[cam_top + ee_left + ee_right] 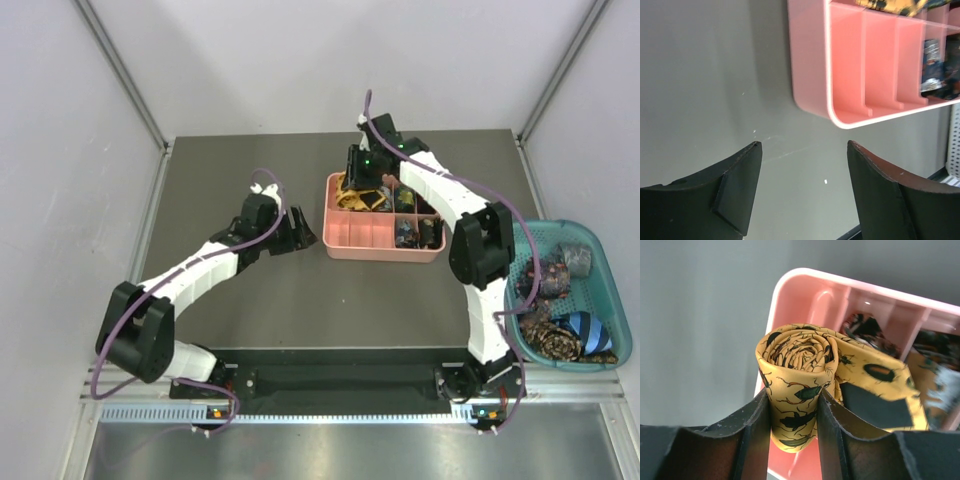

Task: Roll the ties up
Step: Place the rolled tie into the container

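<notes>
we see grey table [270,300], white walls [320,60], right gripper [792,402] pinching yellow tie [800,355] over pink tray [348,238], left gripper [805,150] wide, empty

Left arm [200,270] reaches to 1 o'clock, left hand [804,146] spread. Right arm [440,190] bends to 11 o'clock, right hand [793,395] pinching a tie [800,355].

White arm links [200,275], black joints [140,335], purple cables [270,180] (one green light [366,158]), black fingers [735,190].
</notes>
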Robot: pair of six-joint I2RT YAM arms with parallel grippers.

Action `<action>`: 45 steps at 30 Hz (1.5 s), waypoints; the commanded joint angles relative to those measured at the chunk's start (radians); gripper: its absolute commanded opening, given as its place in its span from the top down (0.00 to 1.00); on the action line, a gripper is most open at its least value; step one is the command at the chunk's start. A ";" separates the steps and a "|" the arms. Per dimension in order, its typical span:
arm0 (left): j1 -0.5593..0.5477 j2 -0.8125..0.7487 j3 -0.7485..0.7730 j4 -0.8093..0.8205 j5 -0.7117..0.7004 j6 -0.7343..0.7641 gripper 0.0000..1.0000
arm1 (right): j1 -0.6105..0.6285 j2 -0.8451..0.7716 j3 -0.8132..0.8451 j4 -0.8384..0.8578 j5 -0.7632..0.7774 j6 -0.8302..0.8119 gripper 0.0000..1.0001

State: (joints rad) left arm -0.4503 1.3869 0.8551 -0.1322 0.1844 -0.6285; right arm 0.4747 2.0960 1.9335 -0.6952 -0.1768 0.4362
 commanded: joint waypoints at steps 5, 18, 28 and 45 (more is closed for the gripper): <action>0.009 0.020 -0.019 0.069 0.023 0.019 0.27 | 0.045 0.084 0.101 -0.004 0.051 0.076 1.00; 0.010 0.026 -0.028 0.075 0.029 0.029 0.27 | 0.122 0.229 0.228 -0.249 0.327 0.176 1.00; 0.009 0.008 -0.028 0.057 0.037 0.041 0.28 | 0.145 0.310 0.245 -0.242 0.358 0.180 0.67; 0.009 -0.020 -0.027 0.031 0.020 0.059 0.28 | 0.160 0.147 0.200 -0.116 0.346 0.154 0.43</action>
State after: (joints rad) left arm -0.4454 1.4071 0.8303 -0.1158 0.2153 -0.5945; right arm 0.6186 2.2974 2.1208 -0.8253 0.1745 0.6094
